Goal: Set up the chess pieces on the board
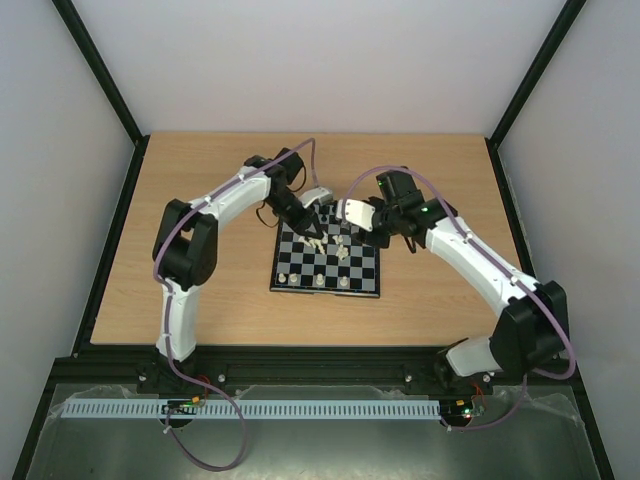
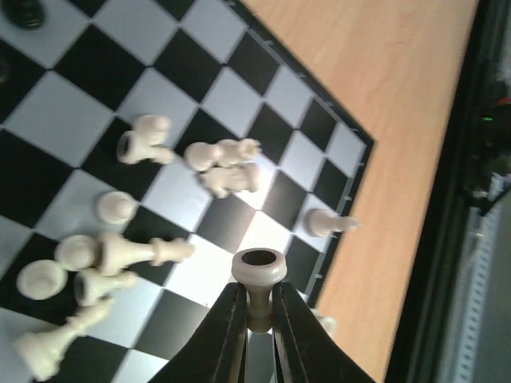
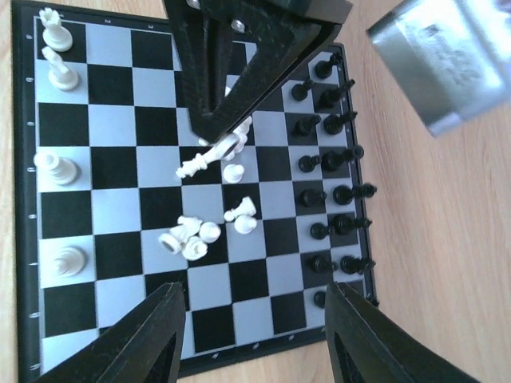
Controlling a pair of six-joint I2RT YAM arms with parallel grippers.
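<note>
Our left gripper (image 2: 257,309) hangs over the board (image 3: 112,120), above its middle squares. Its fingers (image 2: 227,327) are pressed in on the thin neck of one cream-white piece (image 2: 257,268), whose round base faces the wrist camera. The held piece hangs clear of the board.

Our right gripper (image 3: 254,319) hovers over one edge of the board. Its fingers (image 3: 152,339) are spread wide with nothing between them.

The board itself lies flat on the wooden table (image 1: 200,290), near the table's middle, between our two arms. On the board's central squares we see a loose heap of cream-white pieces (image 3: 200,231), most of them tipped on their sides and several touching. A few more cream-white ones (image 3: 56,169) stand upright along one edge of the board. The black pieces (image 3: 327,159) stand in two rows along the opposite edge.

Small pale marks (image 3: 32,179) run along the board's black border beside the upright cream-white ones; they are too small for us to read. A blurred grey-silver block (image 3: 443,64) shows off the board, past the black rows, and any marking on it is unreadable.
</note>
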